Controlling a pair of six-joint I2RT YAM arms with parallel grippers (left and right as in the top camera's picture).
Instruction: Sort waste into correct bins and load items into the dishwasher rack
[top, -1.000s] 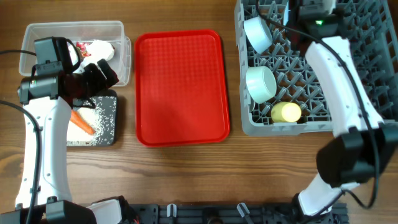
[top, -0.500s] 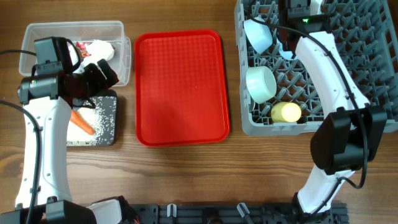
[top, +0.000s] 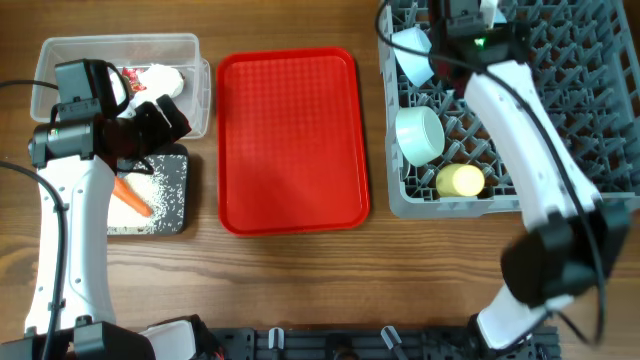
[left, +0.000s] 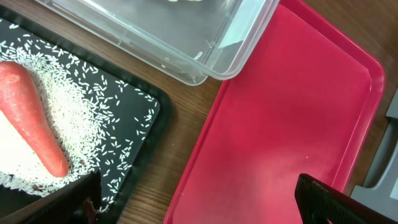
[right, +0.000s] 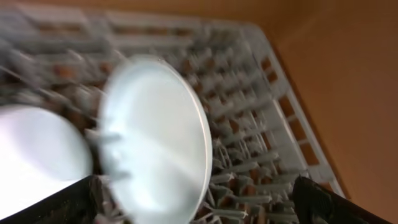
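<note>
In the right wrist view, blurred by motion, a pale blue plate (right: 155, 137) stands on edge among the pegs of the grey dishwasher rack (right: 261, 93). My right gripper (right: 196, 200) is open around it, fingers clear of its rim. A bowl (right: 37, 162) lies to its left. From overhead the rack (top: 560, 110) also holds two bowls (top: 412, 55) (top: 420, 135) and a yellow cup (top: 460, 180). My left gripper (left: 199, 202) hangs open and empty over the black tray's edge. The carrot (left: 31, 124) and rice (left: 93, 118) lie in the black tray (left: 146, 134). Wrapper (top: 132, 75) and tissue (top: 165, 80) sit in the clear tub (top: 120, 48).
A flat red tray (top: 290, 140) lies in the middle of the wooden table, between the bins and the rack. The right arm (top: 520, 120) stretches across the rack from the front edge. The left arm (top: 70, 230) stands beside the black tray.
My right gripper has opened and let go of the plate, which now stands in the rack; the arm swung toward the rack's back left. The left arm has not moved.
</note>
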